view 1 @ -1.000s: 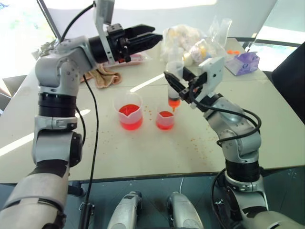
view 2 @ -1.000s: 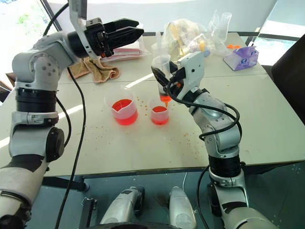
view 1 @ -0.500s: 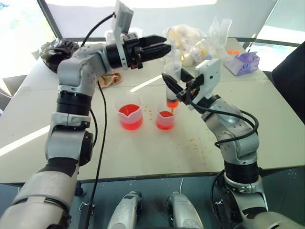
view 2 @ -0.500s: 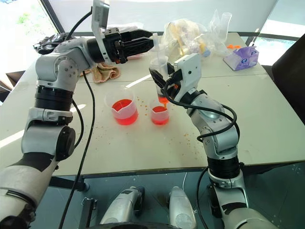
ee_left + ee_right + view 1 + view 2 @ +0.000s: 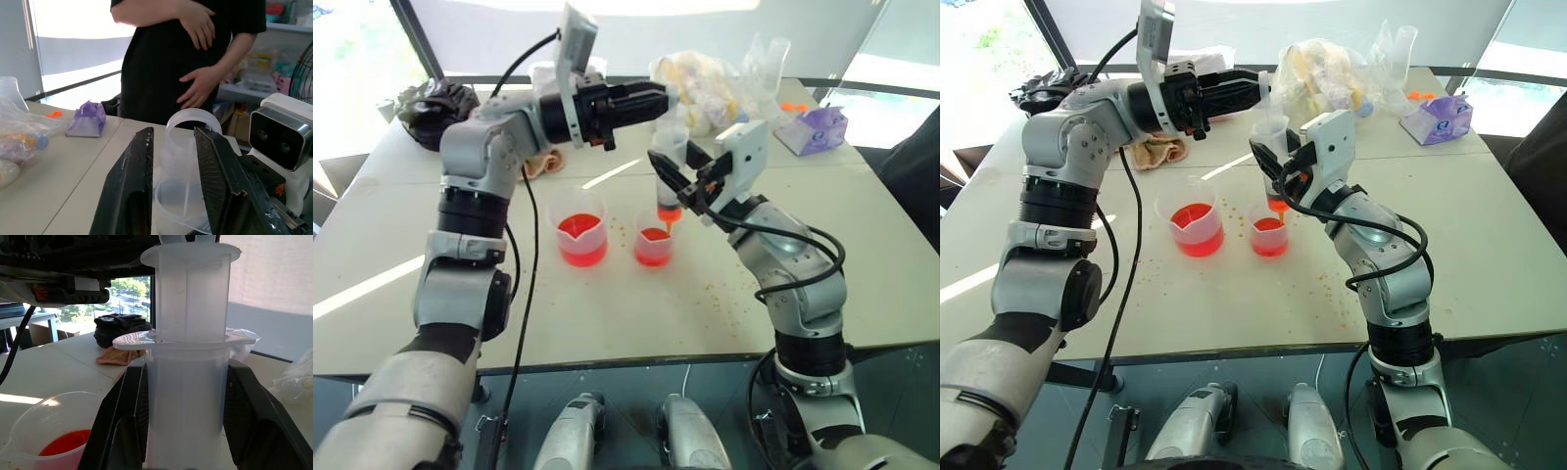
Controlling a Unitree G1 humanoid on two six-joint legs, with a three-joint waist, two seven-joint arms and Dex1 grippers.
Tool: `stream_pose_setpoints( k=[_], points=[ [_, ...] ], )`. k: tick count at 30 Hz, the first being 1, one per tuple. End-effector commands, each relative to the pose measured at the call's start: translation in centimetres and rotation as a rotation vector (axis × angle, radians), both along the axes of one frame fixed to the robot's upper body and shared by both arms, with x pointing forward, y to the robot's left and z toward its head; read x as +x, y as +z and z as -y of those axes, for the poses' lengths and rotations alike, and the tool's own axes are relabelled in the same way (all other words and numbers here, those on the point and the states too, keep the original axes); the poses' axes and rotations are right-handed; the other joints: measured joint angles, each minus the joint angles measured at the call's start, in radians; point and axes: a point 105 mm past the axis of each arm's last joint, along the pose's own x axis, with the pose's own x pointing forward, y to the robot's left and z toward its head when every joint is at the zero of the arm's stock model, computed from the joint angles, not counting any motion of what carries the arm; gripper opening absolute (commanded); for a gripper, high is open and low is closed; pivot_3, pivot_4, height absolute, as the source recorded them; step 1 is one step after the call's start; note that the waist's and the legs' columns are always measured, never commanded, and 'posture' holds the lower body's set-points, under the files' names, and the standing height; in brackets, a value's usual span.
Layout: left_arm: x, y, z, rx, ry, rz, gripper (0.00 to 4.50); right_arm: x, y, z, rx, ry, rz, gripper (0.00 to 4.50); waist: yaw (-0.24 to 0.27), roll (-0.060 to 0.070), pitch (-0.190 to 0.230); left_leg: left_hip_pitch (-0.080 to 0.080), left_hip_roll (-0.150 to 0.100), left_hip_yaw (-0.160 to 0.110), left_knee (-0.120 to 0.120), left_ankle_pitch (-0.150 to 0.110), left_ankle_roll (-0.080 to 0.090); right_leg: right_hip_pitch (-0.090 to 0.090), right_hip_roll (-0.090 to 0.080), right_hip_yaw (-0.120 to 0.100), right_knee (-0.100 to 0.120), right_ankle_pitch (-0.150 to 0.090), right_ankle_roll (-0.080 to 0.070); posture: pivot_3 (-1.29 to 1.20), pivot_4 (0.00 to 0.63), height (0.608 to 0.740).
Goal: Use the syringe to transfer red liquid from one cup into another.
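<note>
Since a second ago the left end effector has swung toward 3 o'clock, its fingers now narrowed around the plunger top of the syringe. Right end effector clamps the barrel upright, orange tip over the smaller cup of red liquid. At the cup's 9 o'clock stands the spouted beaker on the table

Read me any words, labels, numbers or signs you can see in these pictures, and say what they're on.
None can be read.
The syringe: no scale marks or numbers legible on its barrel.
The larger beaker and the smaller cup: no legible markings.
The purple packet and the plastic bag of items: any print is too small to read.
</note>
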Motion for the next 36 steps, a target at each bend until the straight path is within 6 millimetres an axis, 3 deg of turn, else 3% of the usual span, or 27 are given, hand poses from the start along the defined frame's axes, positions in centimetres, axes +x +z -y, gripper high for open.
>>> stream_pose_setpoints(
  k=[1, 4, 36],
  points=[
    [-0.6, -0.9, 1.0, 0.040, -0.035, -0.002, 0.37, -1.3, 2.2, -0.8, 0.013, 0.045, 0.098, 1.42, 0.000, 0.000, 0.000, 0.000, 0.000, 0.000, 0.000, 0.000, 0.000, 0.000, 0.000, 0.000, 0.000, 0.000, 0.000, 0.00, 0.150, 0.736],
    [-0.7, -1.4, 1.1, 0.046, -0.036, -0.010, 0.00, -1.3, 2.1, -0.8, 0.014, 0.050, 0.098, 1.42, 0.000, 0.000, 0.000, 0.000, 0.000, 0.000, 0.000, 0.000, 0.000, 0.000, 0.000, 0.000, 0.000, 0.000, 0.000, 0.00, 0.150, 0.736],
    [-1.9, -4.5, 1.2, 0.086, -0.030, -0.086, 0.00, -2.1, 4.0, -1.3, 0.051, 0.094, 0.121, 1.42, 0.000, 0.000, 0.000, 0.000, 0.000, 0.000, 0.000, 0.000, 0.000, 0.000, 0.000, 0.000, 0.000, 0.000, 0.000, 0.00, 0.150, 0.736]
  ],
)
